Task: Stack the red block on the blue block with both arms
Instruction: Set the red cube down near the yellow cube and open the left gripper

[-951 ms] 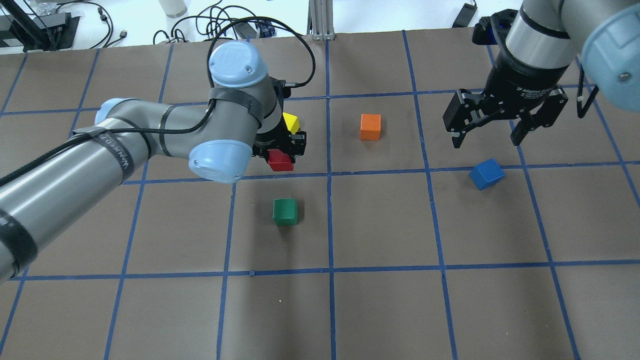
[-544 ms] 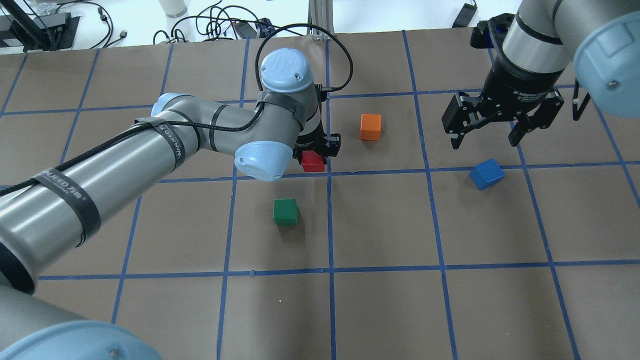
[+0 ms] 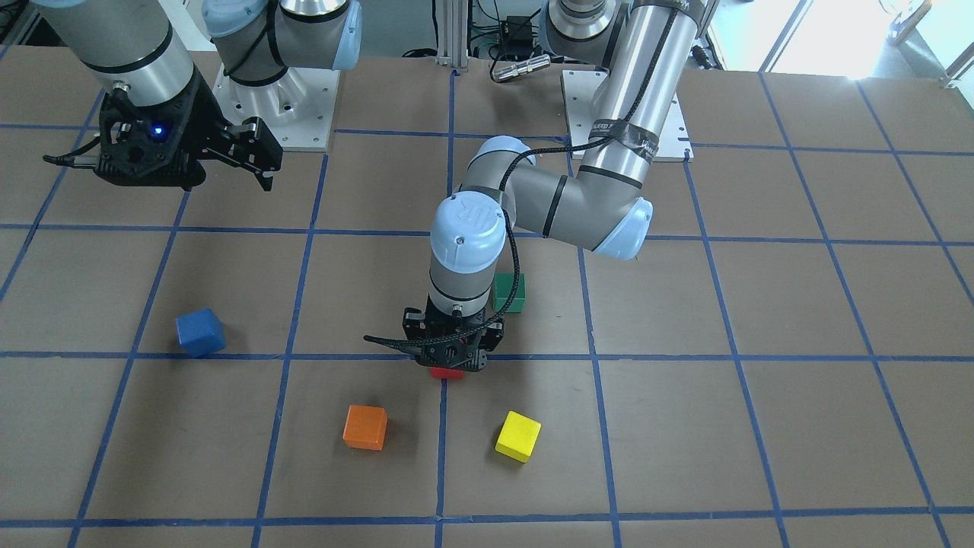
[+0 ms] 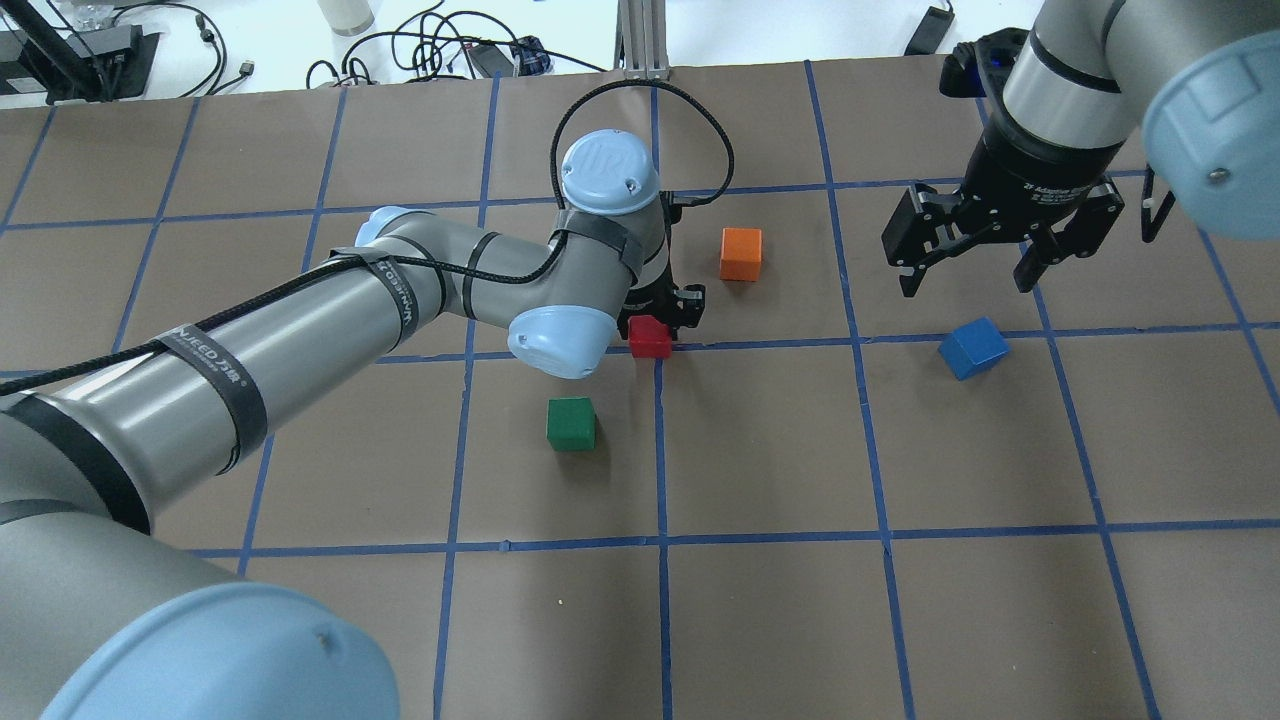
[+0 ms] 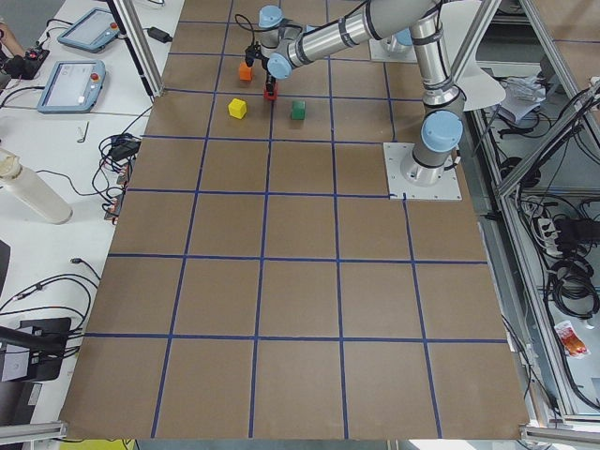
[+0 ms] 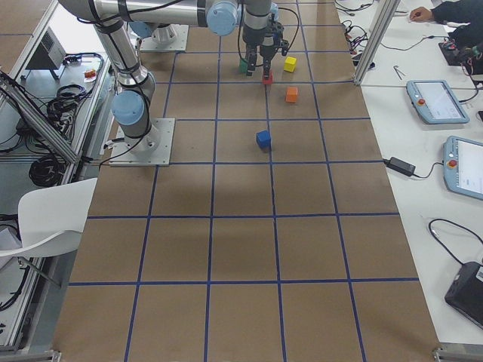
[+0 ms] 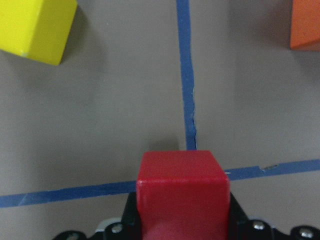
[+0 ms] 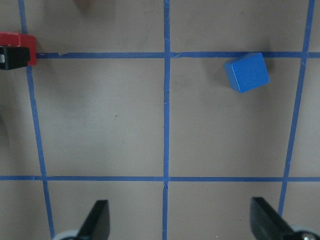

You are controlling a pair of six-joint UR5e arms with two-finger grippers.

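Observation:
My left gripper (image 4: 668,322) is opening to let go of the red block (image 4: 649,338) at a crossing of blue tape lines near the table's middle. The block fills the bottom of the left wrist view (image 7: 182,192) and also shows in the front view (image 3: 447,372). The blue block (image 4: 973,348) lies on the table to the right, turned askew, and shows in the front view (image 3: 200,332) and the right wrist view (image 8: 246,72). My right gripper (image 4: 990,262) hangs open and empty above and just behind the blue block; both of its fingertips (image 8: 97,220) show in the right wrist view.
An orange cube (image 4: 741,253) sits just behind and right of the red block. A green cube (image 4: 571,423) lies in front of it to the left. A yellow cube (image 3: 518,436) lies behind my left wrist, hidden in the overhead view. Blue tape lines grid the brown table (image 4: 800,600).
My left arm has carried the red block to the right, from beside the yellow cube to the tape crossing. My right gripper has barely moved and stays open. The blue block has not moved.

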